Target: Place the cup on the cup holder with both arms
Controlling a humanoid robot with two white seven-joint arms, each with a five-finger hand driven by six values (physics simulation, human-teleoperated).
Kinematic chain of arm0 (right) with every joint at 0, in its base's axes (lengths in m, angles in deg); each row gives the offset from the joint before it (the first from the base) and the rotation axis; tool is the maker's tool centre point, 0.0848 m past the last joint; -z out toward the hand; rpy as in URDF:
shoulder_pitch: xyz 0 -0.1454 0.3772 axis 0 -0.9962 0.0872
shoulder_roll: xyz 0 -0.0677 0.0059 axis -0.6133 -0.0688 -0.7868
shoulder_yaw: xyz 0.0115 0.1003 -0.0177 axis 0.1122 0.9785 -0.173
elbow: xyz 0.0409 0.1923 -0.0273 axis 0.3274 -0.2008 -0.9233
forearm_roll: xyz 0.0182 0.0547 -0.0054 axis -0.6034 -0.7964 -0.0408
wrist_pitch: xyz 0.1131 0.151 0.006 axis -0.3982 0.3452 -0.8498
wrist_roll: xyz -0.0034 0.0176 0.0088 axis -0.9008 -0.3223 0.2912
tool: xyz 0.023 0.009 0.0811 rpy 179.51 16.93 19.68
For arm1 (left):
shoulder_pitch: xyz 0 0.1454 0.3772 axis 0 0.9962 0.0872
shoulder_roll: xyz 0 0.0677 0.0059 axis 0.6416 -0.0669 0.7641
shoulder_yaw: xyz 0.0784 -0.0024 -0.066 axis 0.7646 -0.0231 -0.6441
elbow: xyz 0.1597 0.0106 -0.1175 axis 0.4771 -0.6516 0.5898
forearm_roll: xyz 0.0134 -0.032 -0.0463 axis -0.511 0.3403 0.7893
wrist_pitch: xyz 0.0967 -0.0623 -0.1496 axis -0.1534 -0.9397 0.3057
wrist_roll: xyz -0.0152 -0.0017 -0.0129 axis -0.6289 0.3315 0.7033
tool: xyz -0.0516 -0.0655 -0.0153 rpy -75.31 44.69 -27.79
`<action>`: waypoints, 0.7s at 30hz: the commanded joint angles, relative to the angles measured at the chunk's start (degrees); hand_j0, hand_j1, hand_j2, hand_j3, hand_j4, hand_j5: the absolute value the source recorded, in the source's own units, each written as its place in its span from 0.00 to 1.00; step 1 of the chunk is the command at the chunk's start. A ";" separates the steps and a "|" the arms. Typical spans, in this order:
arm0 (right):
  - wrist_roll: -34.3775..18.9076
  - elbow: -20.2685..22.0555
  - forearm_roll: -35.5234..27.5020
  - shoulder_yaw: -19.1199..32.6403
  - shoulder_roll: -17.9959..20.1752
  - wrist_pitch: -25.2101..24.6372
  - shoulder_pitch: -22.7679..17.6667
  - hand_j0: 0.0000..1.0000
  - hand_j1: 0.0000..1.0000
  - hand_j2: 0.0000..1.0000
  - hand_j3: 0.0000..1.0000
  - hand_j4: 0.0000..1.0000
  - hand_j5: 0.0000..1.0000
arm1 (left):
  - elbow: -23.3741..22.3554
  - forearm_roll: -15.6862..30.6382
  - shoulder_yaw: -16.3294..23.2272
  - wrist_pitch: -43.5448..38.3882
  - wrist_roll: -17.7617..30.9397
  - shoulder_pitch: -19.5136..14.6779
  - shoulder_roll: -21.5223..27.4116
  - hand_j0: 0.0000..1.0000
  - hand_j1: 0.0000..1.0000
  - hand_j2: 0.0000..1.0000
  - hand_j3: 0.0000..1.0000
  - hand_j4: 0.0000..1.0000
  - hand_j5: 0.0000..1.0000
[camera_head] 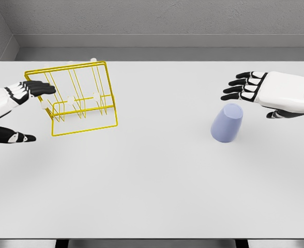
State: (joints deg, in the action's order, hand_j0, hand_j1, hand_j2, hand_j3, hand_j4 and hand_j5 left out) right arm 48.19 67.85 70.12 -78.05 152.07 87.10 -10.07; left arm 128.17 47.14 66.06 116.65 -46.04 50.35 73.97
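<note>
Neither hand grips anything yet: the blue cup (227,123) stands upside-down on the table (152,186), well apart from the yellow wire cup holder (82,98), with the open right hand (268,93) just beside it and the spread left hand (17,111) reaching the holder's edge, so grasping and placing remain.
</note>
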 commanded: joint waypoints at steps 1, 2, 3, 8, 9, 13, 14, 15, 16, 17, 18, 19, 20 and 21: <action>0.10 0.00 -0.36 0.05 0.08 -0.07 0.00 1.00 1.00 1.00 1.00 1.00 1.00 | 0.01 0.37 0.10 -0.03 -0.02 0.00 -0.09 1.00 1.00 1.00 1.00 1.00 1.00; 0.02 0.00 -0.36 0.05 0.08 -0.07 0.00 1.00 1.00 1.00 1.00 1.00 1.00 | 0.09 0.37 0.10 -0.03 -0.02 0.00 -0.26 1.00 1.00 1.00 1.00 1.00 1.00; 0.02 0.00 -0.27 0.05 -0.01 -0.07 -0.53 1.00 1.00 1.00 1.00 1.00 1.00 | 0.01 0.29 0.10 -0.03 -0.02 0.00 -0.44 1.00 1.00 1.00 1.00 1.00 1.00; -8.06 -3.77 -0.18 0.14 -5.54 -0.07 1.75 1.00 1.00 1.00 1.00 1.00 1.00 | 0.00 0.46 0.02 -0.03 -0.02 -0.35 -0.88 1.00 1.00 1.00 1.00 1.00 1.00; -10.62 -6.41 -0.01 0.05 -8.18 -0.07 3.86 1.00 1.00 1.00 1.00 1.00 1.00 | -0.08 0.55 0.02 -0.03 -0.02 -0.44 -0.88 1.00 1.00 1.00 1.00 1.00 1.00; -13.25 -8.70 0.78 -0.74 -10.11 -0.07 7.21 1.00 1.00 1.00 1.00 1.00 1.00 | -0.08 0.64 -0.25 -0.03 -0.02 -0.53 -0.88 1.00 1.00 1.00 1.00 1.00 1.00; -14.66 -10.98 0.78 -2.58 -11.96 -0.07 8.79 1.00 1.00 1.00 1.00 1.00 1.00 | -0.08 0.72 -0.25 -0.03 -0.02 -0.53 -0.88 1.00 1.00 1.00 1.00 1.00 1.00; -14.66 -13.53 0.87 -4.95 -13.54 -0.07 10.11 1.00 1.00 1.00 1.00 1.00 1.00 | -0.08 0.64 -0.16 -0.03 -0.02 -0.53 -0.88 1.00 1.00 1.00 1.00 1.00 1.00; -14.66 -14.32 0.87 -6.45 -14.34 -0.07 10.98 1.00 1.00 1.00 1.00 1.00 1.00 | -0.08 0.64 -0.25 -0.03 -0.02 -0.53 -0.88 1.00 1.00 1.00 1.00 1.00 1.00; -14.75 -14.32 0.87 -7.07 -14.69 -0.07 11.34 1.00 1.00 1.00 1.00 1.00 1.00 | -0.08 0.64 -0.25 -0.03 -0.02 -0.53 -0.97 1.00 1.00 1.00 1.00 1.00 1.00; -14.75 -14.41 0.87 -8.12 -14.95 -0.07 11.43 1.00 1.00 1.00 1.00 1.00 1.00 | -0.08 0.64 -0.16 -0.03 -0.02 -0.53 -0.97 1.00 1.00 1.00 1.00 1.00 1.00; -14.75 -14.76 0.96 -9.35 -15.22 -0.07 11.43 1.00 1.00 1.00 1.00 1.00 1.00 | -0.08 0.64 0.02 -0.03 -0.02 -0.44 -2.02 1.00 1.00 1.00 1.00 1.00 1.00; -14.75 -15.90 1.31 -10.23 -15.57 -0.07 11.43 1.00 1.00 1.00 1.00 1.00 1.00 | 0.00 0.81 0.45 -0.03 -0.11 -0.44 -2.81 1.00 1.00 1.00 1.00 1.00 1.00; -14.75 -17.04 1.49 -10.41 -16.01 -0.07 11.43 1.00 1.00 1.00 1.00 1.00 1.00 | 0.01 1.51 1.24 -0.03 -0.37 -0.44 -2.99 1.00 1.00 1.00 1.00 1.00 1.00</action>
State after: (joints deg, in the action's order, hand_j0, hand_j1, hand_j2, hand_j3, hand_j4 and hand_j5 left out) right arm 33.68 52.57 71.54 -86.83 137.10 87.15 1.35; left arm 128.12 48.15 66.88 116.64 -46.20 49.91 71.62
